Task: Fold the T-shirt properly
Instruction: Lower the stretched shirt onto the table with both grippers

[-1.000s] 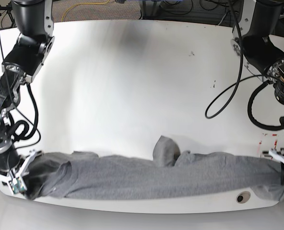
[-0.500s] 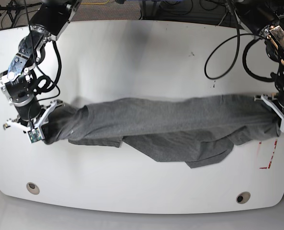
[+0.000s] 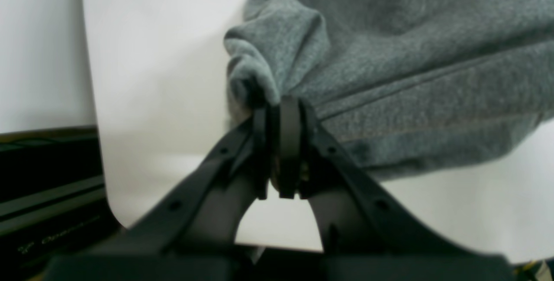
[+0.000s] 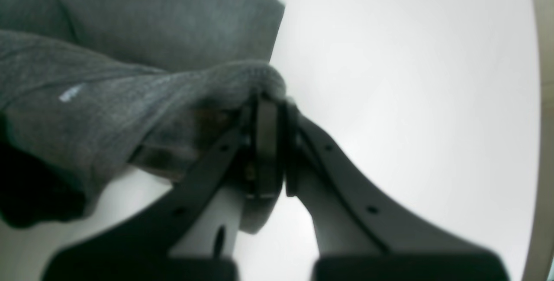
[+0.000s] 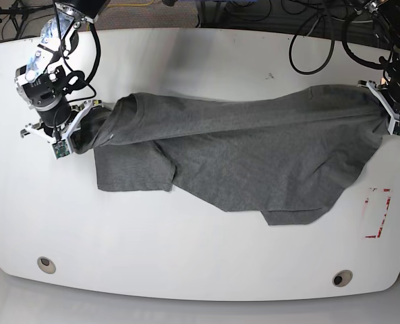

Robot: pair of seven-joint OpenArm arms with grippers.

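T-shirt (image 5: 253, 162) moved up, both fingers (image 3: 290, 142) clamped.

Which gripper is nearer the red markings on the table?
Left. The left gripper holds the T-shirt just above the red markings; the right gripper is across the table.

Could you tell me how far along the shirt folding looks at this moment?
Early. Done: both grips are made, the left gripper and right gripper each shut on an end of the T-shirt. In hand: it hangs stretched between them, its lower part draped on the table. Left: laying it flat and every fold.
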